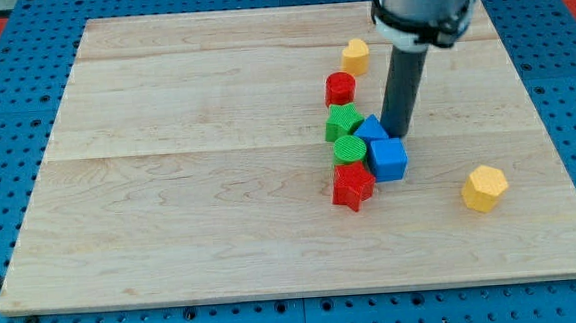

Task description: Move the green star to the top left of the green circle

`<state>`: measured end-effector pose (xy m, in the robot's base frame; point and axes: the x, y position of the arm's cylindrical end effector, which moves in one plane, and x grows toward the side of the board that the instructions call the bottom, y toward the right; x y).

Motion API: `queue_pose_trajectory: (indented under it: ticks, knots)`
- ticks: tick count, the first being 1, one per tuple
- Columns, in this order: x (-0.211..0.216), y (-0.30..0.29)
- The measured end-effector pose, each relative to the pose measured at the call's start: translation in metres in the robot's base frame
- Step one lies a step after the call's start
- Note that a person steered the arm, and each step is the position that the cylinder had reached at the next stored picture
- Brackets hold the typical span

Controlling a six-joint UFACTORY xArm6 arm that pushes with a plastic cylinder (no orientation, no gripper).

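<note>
The green star (343, 120) lies on the wooden board, touching the top edge of the green circle (349, 149) just below it. My tip (400, 135) stands to the right of both, beside a blue block (371, 129) and above the blue cube (388, 159). The tip is about a block's width right of the green star and does not touch it.
A red star (353, 186) sits below the green circle. A red cylinder (340, 87) lies above the green star. A yellow block (356, 55) is near the top, and a yellow hexagon (484, 188) at the right. The board's edges (306, 293) border blue pegboard.
</note>
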<state>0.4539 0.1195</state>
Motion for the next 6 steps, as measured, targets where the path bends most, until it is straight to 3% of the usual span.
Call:
queue_pose_trajectory:
  ticks: [1, 2, 3, 4, 6]
  knots:
    - [0.027, 0.003]
    - [0.028, 0.029]
    - [-0.013, 0.05]
    - [-0.052, -0.016]
    - [-0.054, -0.089]
